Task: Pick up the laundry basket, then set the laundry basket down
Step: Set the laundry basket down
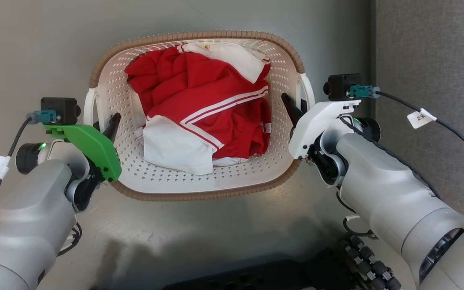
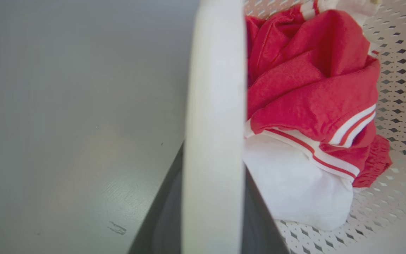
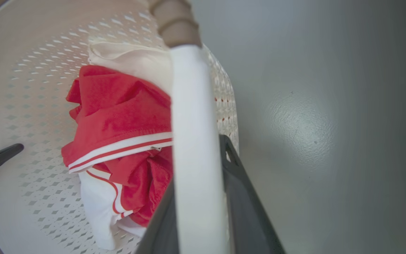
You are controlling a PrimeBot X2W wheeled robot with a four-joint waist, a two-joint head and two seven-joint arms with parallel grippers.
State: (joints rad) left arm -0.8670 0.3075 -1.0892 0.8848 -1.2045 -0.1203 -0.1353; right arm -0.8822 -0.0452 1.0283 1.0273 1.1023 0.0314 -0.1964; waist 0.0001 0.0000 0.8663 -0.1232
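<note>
A cream perforated laundry basket (image 1: 167,179) holding red-and-white clothes (image 1: 208,108) is centred over a grey tabletop (image 1: 34,48). The left hand (image 1: 109,127) and right hand (image 1: 292,106) each clamp a white side handle (image 1: 90,104). It likely handles light and fairly stiff; the thin handles may flex, so lift evenly.
</note>
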